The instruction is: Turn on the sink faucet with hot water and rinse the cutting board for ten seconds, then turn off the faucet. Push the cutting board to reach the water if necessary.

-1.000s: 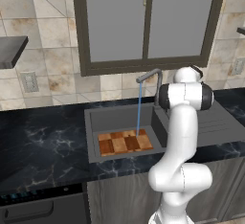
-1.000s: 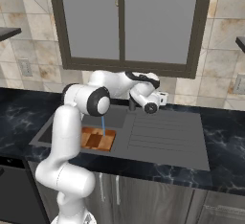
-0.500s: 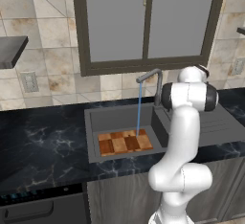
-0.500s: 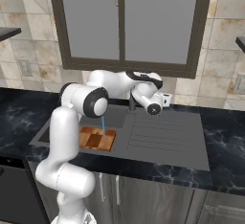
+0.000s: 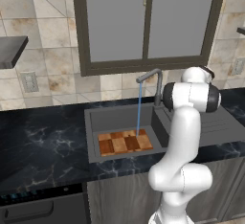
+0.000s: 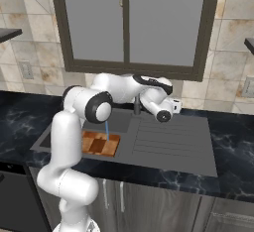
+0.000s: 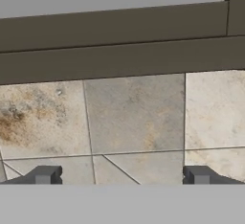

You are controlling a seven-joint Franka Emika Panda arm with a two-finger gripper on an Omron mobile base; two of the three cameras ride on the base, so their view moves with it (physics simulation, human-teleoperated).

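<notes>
Water (image 5: 139, 109) runs in a thin blue stream from the sink faucet (image 5: 154, 82) straight down onto the cutting board (image 5: 125, 141), which lies flat on the floor of the sink (image 5: 122, 117), toward its front and left part. The stream lands on the board's right half. The gripper (image 7: 122, 176) is up above the ribbed drainboard (image 6: 171, 142), facing the tiled wall (image 7: 134, 115) below the window frame (image 7: 119, 41), its jaws spread wide and holding nothing. The black marbled tabletop (image 5: 38, 146) surrounds the sink.

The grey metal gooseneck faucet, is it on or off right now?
On. A thin light-blue stream of water falls from the spout of the faucet onto the checkered wooden cutting board.
</notes>
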